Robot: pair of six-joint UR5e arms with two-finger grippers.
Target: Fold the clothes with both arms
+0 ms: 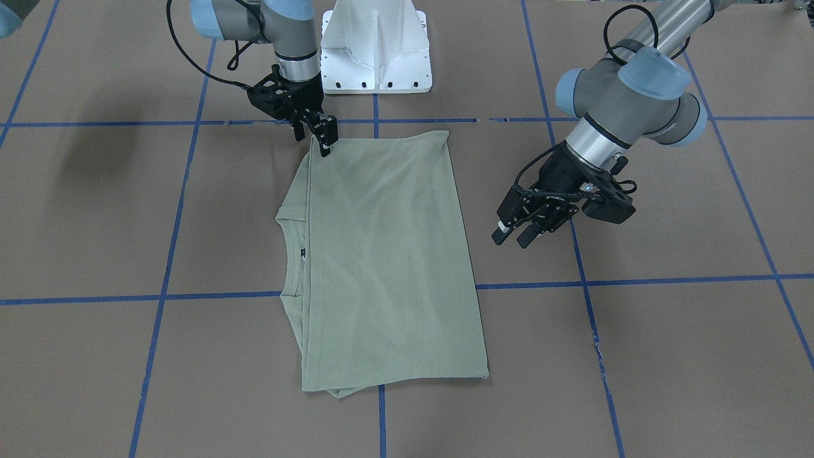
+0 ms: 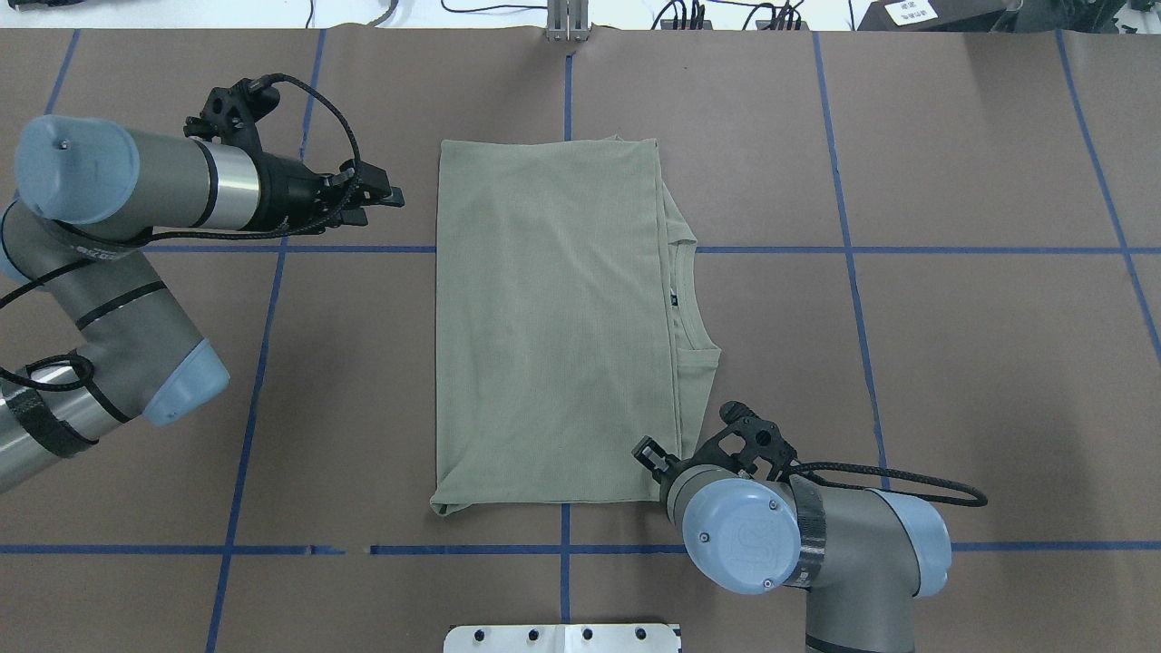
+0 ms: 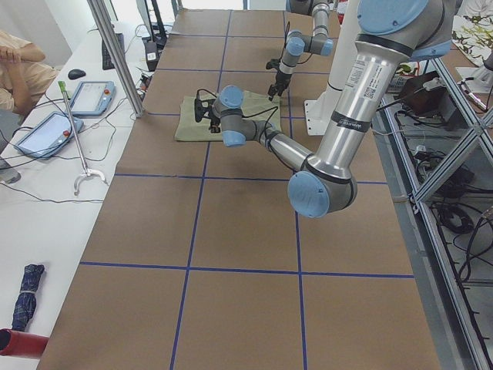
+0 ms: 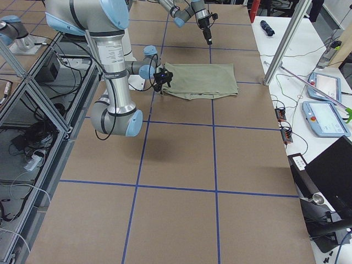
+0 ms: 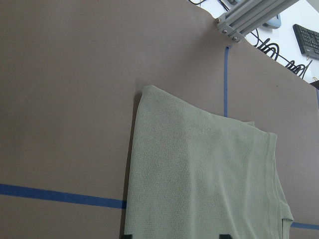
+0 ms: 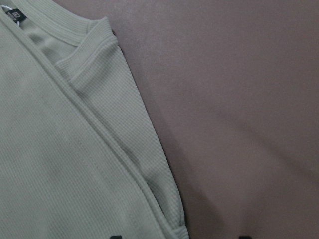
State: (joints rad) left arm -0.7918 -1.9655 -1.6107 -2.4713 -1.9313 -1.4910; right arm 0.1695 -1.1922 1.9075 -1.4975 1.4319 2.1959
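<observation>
Black left hand (image 1: 512,236) hanging clear of the shirt (image 2: 544,326), off its left long edge toward the far end, fingers spread wide, gripping nothing. Sage-green knit lying flat on the desk (image 2: 952,363) as a long tidy rectangle, no sleeve showing, ribbed collar (image 2: 697,299) peeking from under the right long edge. Black right hand (image 1: 315,135) poised at the shirt's near right corner, fingers likewise apart, nothing pinched yet; hard to tell whether touching cloth.

Looks like a pause between folds: lengthwise folding done, halving end over end probably left. Next move likely calls for closing on every layer at that near right corner, bringing the left hand to the matching near left corner, then lifting and carrying both together to keep the edge straight.

Inside the collar, a small black neck label (image 2: 674,296) with a white mark, too small to read. No other legible writing on the shirt.
</observation>
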